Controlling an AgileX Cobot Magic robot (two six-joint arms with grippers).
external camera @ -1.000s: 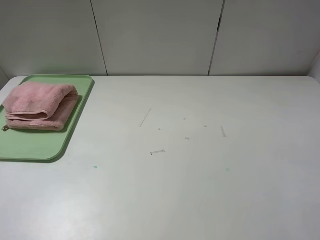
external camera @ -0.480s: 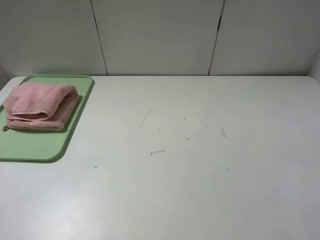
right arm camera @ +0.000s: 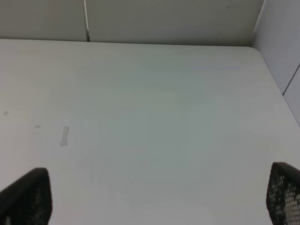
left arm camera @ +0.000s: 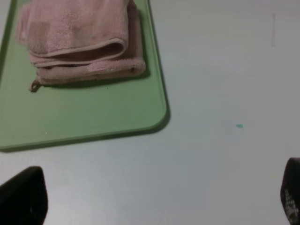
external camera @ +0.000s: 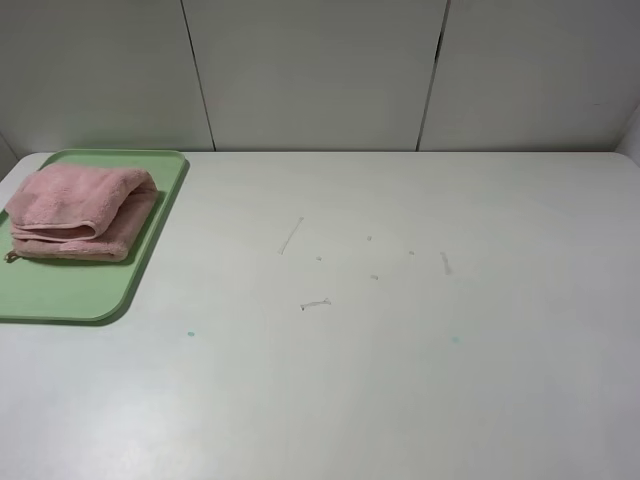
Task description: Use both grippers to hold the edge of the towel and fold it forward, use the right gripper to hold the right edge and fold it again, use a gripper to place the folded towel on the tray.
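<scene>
The pink towel [external camera: 80, 212] lies folded on the pale green tray [external camera: 70, 290] at the far left of the white table. It shows in the left wrist view [left arm camera: 82, 40] with its stitched hem facing the tray's bare half [left arm camera: 89, 115] and a tiny loop at one corner. My left gripper [left arm camera: 154, 199] is open and empty over the table, short of the tray; only its two black fingertips [left arm camera: 23, 199] show. My right gripper [right arm camera: 154, 197] is open and empty over bare table on the right side. Neither arm shows in the exterior view.
The white table [external camera: 400, 380] carries faint scuff marks [external camera: 315, 303] near its middle and small green specks [external camera: 190, 333]. Grey wall panels [external camera: 320, 70] stand behind the table's far edge. A side wall [right arm camera: 281, 42] borders the right end.
</scene>
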